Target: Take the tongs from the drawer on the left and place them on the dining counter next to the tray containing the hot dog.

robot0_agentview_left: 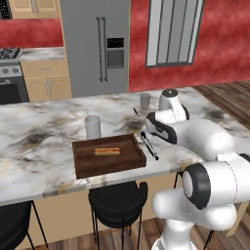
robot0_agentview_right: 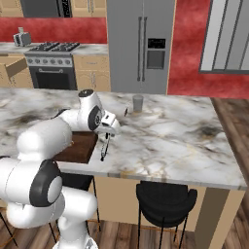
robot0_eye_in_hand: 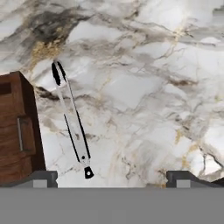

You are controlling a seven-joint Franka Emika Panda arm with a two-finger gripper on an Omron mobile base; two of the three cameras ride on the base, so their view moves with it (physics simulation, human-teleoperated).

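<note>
Slim silver tongs [robot0_eye_in_hand: 72, 120] flat on veined marble dining counter [robot0_eye_in_hand: 144, 87], beside wooden tray [robot0_eye_in_hand: 17, 131].

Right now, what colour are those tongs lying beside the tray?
Silver-grey metal tongs with black tips, clearest in the hand view.

Red walls [robot0_agentview_left: 205, 44], perhaps wooden floor [robot0_agentview_left: 229, 93]

Arm folded forward, elbow raised, wrist bent down. Gripper [robot0_eye_in_hand: 112, 177] pointing downward, jaws spread wide, nothing between fingertips [robot0_eye_in_hand: 43, 177]. Hand body white, dark joints behind it.
</note>
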